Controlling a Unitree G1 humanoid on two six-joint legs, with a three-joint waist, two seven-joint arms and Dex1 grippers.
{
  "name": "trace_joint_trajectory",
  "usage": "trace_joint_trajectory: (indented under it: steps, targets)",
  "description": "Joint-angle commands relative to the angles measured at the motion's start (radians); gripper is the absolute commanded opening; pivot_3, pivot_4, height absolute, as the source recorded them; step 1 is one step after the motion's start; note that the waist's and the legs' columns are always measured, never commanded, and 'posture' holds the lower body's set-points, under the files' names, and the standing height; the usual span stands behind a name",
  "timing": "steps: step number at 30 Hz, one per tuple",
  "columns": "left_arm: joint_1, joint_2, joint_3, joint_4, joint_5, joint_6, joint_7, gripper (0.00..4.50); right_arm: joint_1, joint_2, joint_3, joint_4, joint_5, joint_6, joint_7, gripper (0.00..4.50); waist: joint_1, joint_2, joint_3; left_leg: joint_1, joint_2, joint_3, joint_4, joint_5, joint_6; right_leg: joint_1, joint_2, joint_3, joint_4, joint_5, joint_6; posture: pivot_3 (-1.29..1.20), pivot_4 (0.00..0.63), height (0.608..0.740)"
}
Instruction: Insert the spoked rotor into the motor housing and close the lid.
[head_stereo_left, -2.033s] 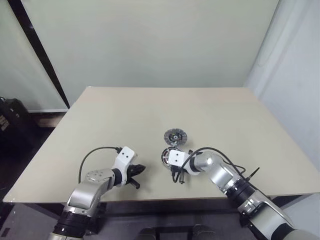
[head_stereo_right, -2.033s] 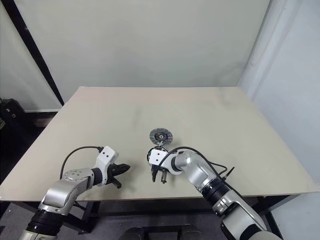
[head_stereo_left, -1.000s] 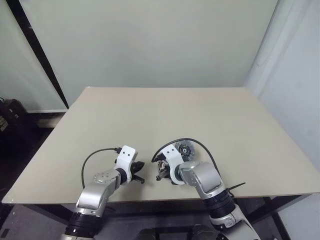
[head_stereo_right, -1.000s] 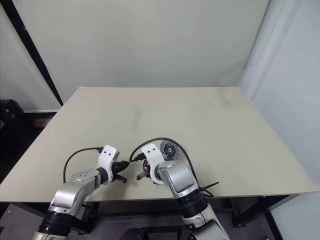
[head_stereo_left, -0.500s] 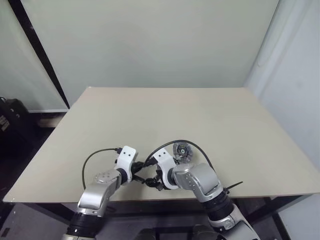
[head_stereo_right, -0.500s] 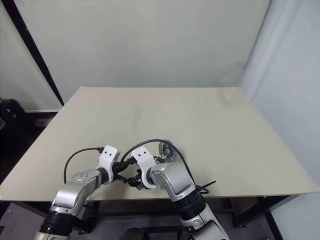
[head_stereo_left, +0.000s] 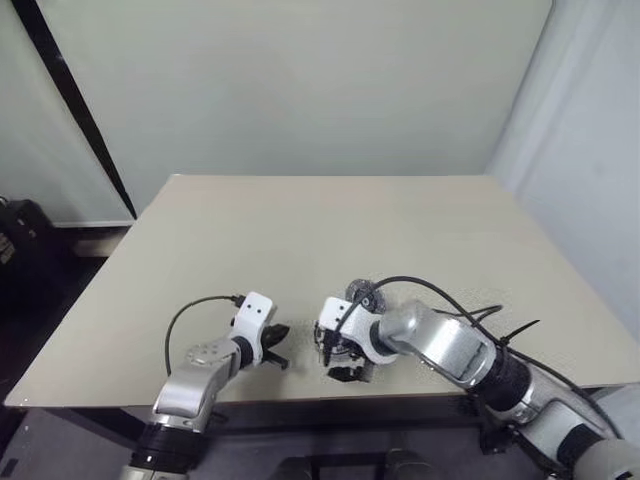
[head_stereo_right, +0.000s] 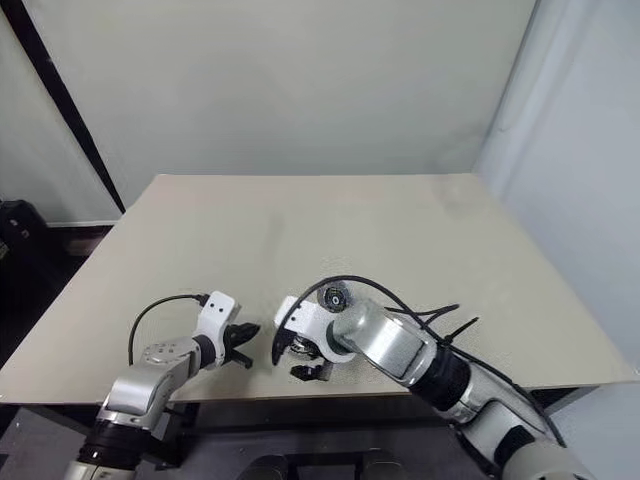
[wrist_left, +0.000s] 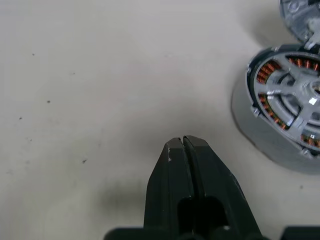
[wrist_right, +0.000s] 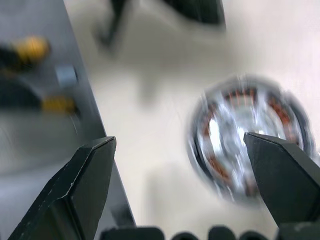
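Observation:
The motor housing (wrist_left: 255, 135), a silvery disc with copper-brown windings, lies near the table's front edge. The spoked rotor (wrist_left: 295, 85), dark-rimmed with pale spokes, appears seated inside it. Just beyond the housing lies the lid (head_stereo_left: 358, 294), a flat grey disc with a dark hub, also at the left wrist view's edge (wrist_left: 302, 15). My right gripper (head_stereo_left: 335, 362) hangs open over the blurred housing (wrist_right: 250, 135), its fingers (wrist_right: 85, 185) wide apart and holding nothing. My left gripper (head_stereo_left: 280, 352) hovers shut and empty just above the table beside the housing, fingertips (wrist_left: 183, 142) pressed together.
Both grippers work close to the table's front edge (wrist_right: 95, 115), with dark floor (wrist_right: 40, 100) past it. A black cable (head_stereo_left: 430, 288) from my right arm loops above the table. Bare tabletop (head_stereo_left: 330, 220) stretches away behind the parts.
My right gripper has opened wide, rolled at the wrist and drawn away from the left gripper, its arm swinging out to the right. The left gripper has stayed put, shut.

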Motion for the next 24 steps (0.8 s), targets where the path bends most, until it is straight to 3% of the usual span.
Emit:
trace_joint_trajectory:
  steps: [1,14,17,24]
  targets:
    - [-0.007,0.011,0.007,-0.021,-0.004,-0.010,-0.016,0.00,-0.034,-0.043,0.067,0.001,-0.064,-0.147,0.054,4.47,0.001,0.000,0.000,0.000,0.000,0.000,-0.001,0.000,0.000,-0.001,0.000,0.000,0.000,0.000,0.000,0.00,0.000,0.740]
    - [0.004,0.025,0.010,-0.048,-0.003,0.016,-0.018,0.00,0.013,-0.007,0.085,0.098,-0.180,-0.270,0.072,4.47,0.003,0.000,0.000,0.000,0.000,-0.001,0.001,0.000,0.000,-0.001,0.000,0.000,0.003,0.000,0.000,0.00,0.000,0.740]
    - [0.003,0.027,0.009,-0.055,-0.003,0.023,-0.018,0.00,0.019,0.003,0.081,0.129,-0.199,-0.273,0.069,3.93,0.003,0.000,0.000,0.000,0.000,-0.001,0.002,0.000,0.000,0.000,0.000,-0.001,0.003,0.000,0.000,0.00,0.000,0.740]
    - [0.004,0.029,0.007,-0.063,-0.003,0.029,-0.019,0.00,0.038,0.009,0.067,0.175,-0.233,-0.285,0.076,1.43,0.003,0.000,0.000,0.000,0.000,0.000,0.002,0.000,0.000,-0.001,0.000,0.000,0.004,0.000,0.000,0.00,0.000,0.740]
